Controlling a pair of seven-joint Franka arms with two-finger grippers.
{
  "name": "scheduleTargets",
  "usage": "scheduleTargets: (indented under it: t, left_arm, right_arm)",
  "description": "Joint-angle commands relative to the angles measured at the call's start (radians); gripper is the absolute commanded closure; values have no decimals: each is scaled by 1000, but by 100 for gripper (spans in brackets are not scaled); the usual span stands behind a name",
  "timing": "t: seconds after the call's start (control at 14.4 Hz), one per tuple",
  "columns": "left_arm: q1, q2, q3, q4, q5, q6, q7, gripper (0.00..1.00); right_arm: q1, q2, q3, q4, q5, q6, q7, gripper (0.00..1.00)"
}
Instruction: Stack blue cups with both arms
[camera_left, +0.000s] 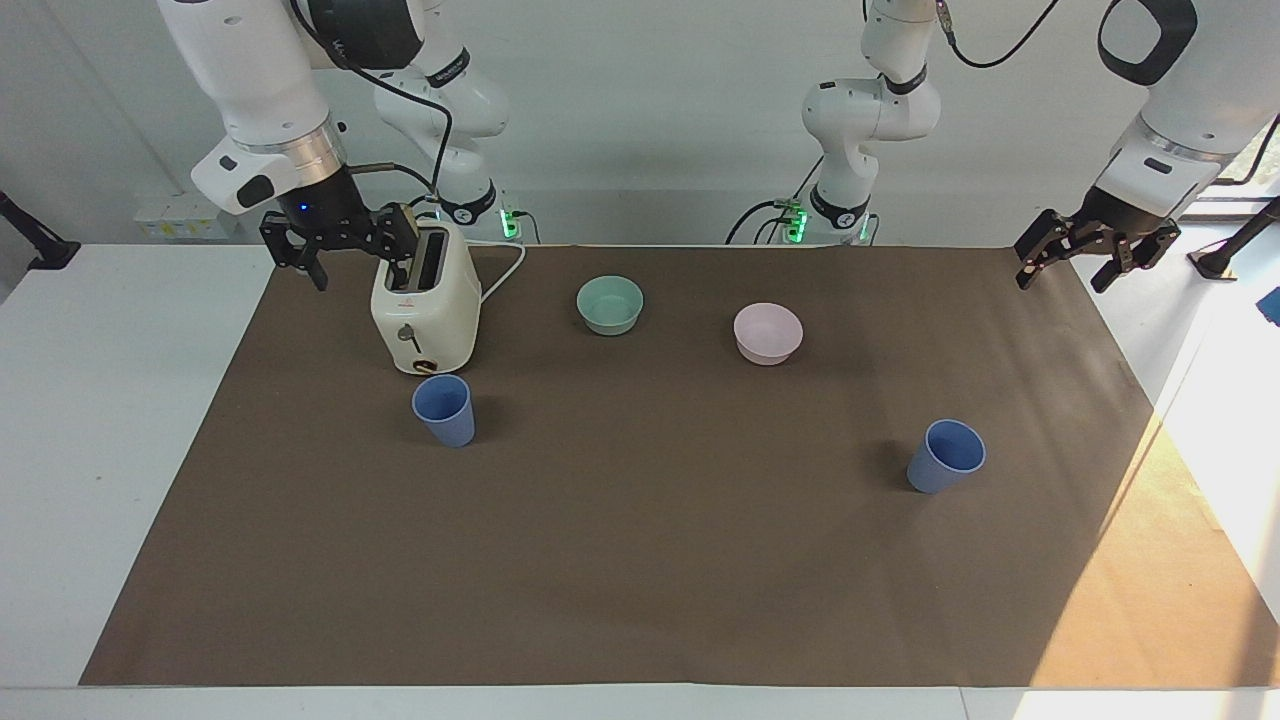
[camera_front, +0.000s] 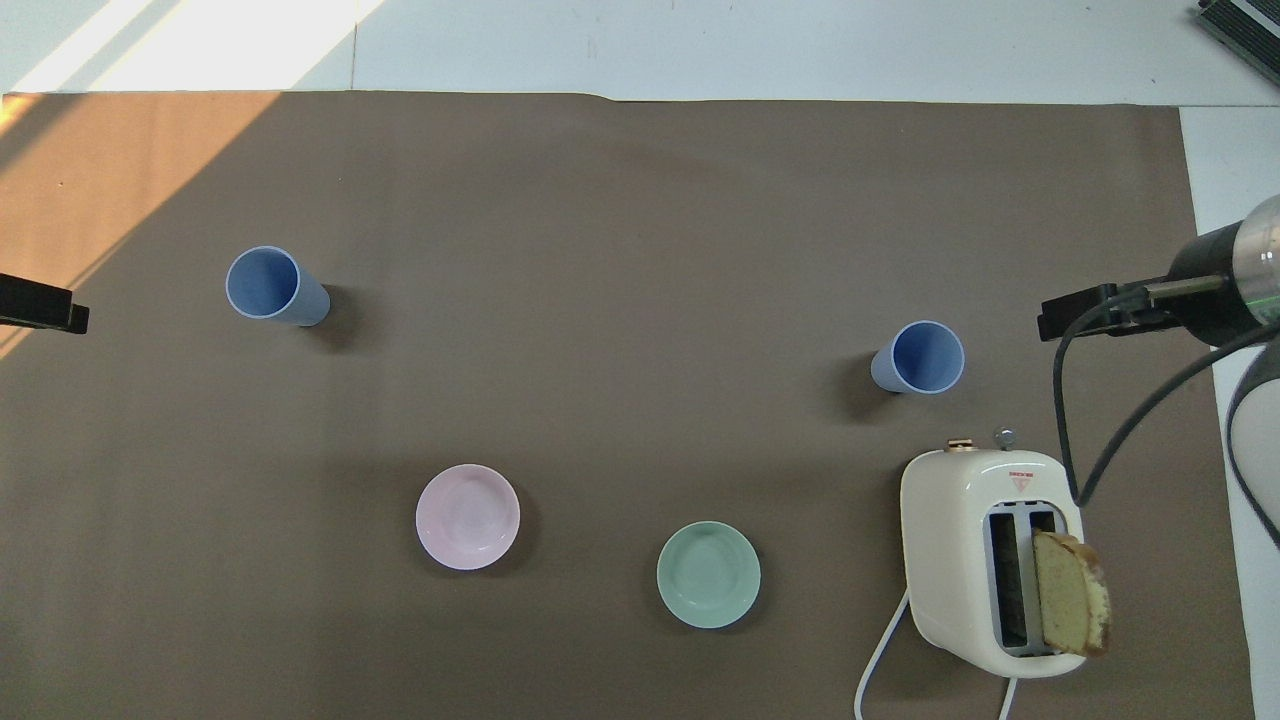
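Two blue cups stand upright and apart on the brown mat. One cup (camera_left: 443, 408) (camera_front: 919, 357) is toward the right arm's end, just farther from the robots than the toaster. The other cup (camera_left: 945, 455) (camera_front: 275, 286) is toward the left arm's end. My right gripper (camera_left: 352, 255) hangs open and empty in the air beside the toaster's top; only part of it (camera_front: 1100, 305) shows in the overhead view. My left gripper (camera_left: 1068, 272) hangs open and empty over the mat's edge at its own end; just its tip (camera_front: 40, 305) shows from overhead. Both are well clear of the cups.
A cream toaster (camera_left: 425, 300) (camera_front: 990, 560) holds a bread slice (camera_front: 1070, 595) and trails a white cord. A mint-green bowl (camera_left: 610, 304) (camera_front: 708, 574) and a pale pink bowl (camera_left: 767, 333) (camera_front: 467, 516) sit nearer to the robots than the cups.
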Motion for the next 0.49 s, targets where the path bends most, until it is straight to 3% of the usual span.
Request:
scheduleTargets:
  t: [0.0,0.42]
  left_arm:
    - [8,-27,-9,-31,15,-3,-1,0]
    - [4,-27,-9,-29,15,1,-3,0]
  right_arm:
    - [-15,-19,8,-22,17,19,10,0]
    - [-15,-19,8,-22,17,19,10,0]
